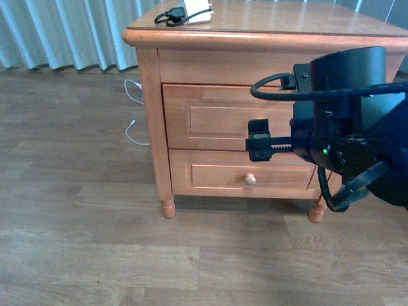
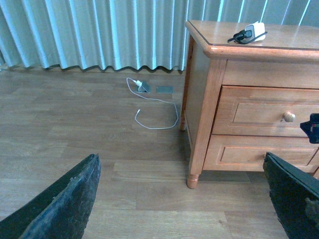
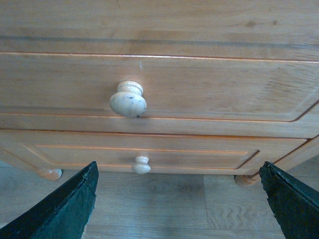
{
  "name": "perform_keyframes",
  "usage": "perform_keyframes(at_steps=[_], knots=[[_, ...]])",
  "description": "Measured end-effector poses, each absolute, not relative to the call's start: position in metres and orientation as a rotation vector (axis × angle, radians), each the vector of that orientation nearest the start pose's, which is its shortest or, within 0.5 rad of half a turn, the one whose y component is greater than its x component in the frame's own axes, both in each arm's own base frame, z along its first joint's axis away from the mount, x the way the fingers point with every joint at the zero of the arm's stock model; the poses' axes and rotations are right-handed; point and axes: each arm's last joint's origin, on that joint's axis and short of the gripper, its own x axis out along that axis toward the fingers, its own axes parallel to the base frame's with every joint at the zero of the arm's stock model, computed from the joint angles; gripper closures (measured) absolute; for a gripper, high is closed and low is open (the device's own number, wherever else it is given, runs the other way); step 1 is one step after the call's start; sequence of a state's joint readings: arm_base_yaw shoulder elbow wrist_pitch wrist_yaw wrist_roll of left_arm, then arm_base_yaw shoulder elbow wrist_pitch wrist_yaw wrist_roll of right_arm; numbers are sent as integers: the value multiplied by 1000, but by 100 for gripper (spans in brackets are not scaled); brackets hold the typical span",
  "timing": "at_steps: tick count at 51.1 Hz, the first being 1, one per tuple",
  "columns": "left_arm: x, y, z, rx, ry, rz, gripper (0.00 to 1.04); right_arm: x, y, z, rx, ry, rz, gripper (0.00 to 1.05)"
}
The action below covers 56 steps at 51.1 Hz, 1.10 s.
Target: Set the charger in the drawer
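Observation:
The charger [image 1: 188,13], a white block with a coiled black cable, lies on the nightstand top at its front left; it also shows in the left wrist view [image 2: 251,31]. The upper drawer [image 1: 217,118] is shut. Its round knob [image 3: 128,99] shows close in the right wrist view, above and ahead of my open right gripper [image 3: 179,209]. In the front view my right gripper [image 1: 258,141] hovers just in front of the upper drawer's face, empty. My left gripper [image 2: 182,209] is open and empty, over the floor left of the nightstand.
The lower drawer [image 1: 242,175] with its knob [image 1: 250,180] is shut. A thin white cable [image 2: 154,107] lies on the wood floor by the curtain [image 2: 99,35], left of the nightstand. The nightstand's front leg [image 2: 193,180] stands ahead of my left gripper.

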<state>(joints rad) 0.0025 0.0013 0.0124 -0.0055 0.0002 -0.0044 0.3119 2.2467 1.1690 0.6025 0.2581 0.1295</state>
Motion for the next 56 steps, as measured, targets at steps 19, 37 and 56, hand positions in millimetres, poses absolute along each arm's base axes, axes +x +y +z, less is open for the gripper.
perform_keyframes(at_steps=[19,37,56], knots=[[97,0,167,-4,-6,2,6,461,142,70,46,454,10,8],[97,0,167,-4,-6,2,6,476,152,71,62,429,25,8],[97,0,167,-4,-6,2,6,481,154,60,58,449,33,8]])
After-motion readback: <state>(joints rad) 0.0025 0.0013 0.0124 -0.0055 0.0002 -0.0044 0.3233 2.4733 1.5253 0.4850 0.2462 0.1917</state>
